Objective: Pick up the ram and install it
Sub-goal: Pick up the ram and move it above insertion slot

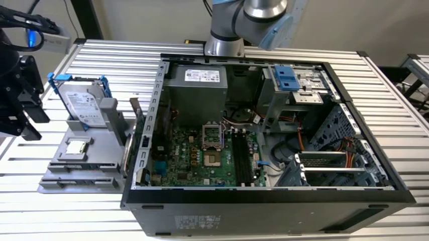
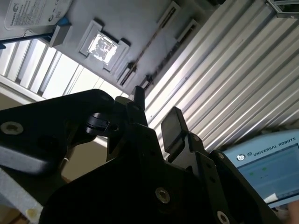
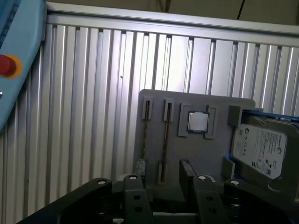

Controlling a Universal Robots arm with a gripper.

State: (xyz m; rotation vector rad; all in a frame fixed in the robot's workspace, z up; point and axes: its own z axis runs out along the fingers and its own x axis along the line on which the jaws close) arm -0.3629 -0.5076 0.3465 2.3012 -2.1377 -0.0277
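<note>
End effector (image 3: 163, 182) hanging near grey fixture (image 3: 205, 154), jaws standing apart, gripping nothing; ram (image 3: 165, 140) sitting edge-up in its fixture slot; off-centre closing risking tilting or jamming that thin board.

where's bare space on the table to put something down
Bare slatted table lies at the exterior view's left, on the near side of the grey fixture, and beyond the hard drive toward the far edge. The fixture and the open computer case are crowded.
</note>
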